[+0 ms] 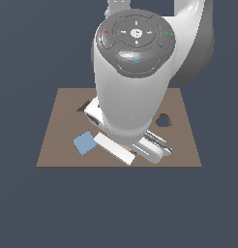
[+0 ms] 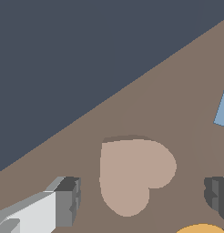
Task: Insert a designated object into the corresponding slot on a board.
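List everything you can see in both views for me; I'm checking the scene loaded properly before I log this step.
board: one, brown, flat on the dark floor, under the arm.
heart-shaped cutout: one, dark, in the board toward the exterior view's right.
second cutout: one, dark, toward the exterior view's left, partly hidden by the arm; shape unclear.
heart piece: one, pinkish-tan, flat on the board between the gripper fingers, untouched; hidden in the exterior view.
square: one, light blue, flat on the board's near left part in the exterior view.
orange piece: one, only an edge shows in the wrist view.
arm: one, white and grey, over the board's middle.
gripper: one, open, fingers either side of the heart piece.
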`<state>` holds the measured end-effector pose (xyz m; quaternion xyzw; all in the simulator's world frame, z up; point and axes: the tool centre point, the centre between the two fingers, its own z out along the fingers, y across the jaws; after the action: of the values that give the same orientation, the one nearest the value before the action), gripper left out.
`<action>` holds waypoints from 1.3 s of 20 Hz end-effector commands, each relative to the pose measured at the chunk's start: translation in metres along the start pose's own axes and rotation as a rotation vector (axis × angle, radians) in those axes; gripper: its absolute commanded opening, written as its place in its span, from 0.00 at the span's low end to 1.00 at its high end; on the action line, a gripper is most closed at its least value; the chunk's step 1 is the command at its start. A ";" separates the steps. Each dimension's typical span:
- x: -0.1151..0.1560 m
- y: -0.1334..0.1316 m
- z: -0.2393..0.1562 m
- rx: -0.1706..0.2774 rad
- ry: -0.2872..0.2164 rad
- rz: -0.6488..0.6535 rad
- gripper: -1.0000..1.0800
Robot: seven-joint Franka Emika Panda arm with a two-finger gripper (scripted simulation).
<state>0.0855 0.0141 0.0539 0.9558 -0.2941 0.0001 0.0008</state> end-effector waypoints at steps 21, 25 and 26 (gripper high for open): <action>0.003 -0.002 0.024 0.001 -0.001 0.022 0.00; 0.003 -0.002 0.024 0.001 -0.001 0.022 0.00; 0.003 -0.002 0.023 0.002 -0.001 0.021 0.00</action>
<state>0.0893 0.0139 0.0306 0.9526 -0.3043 0.0003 -0.0003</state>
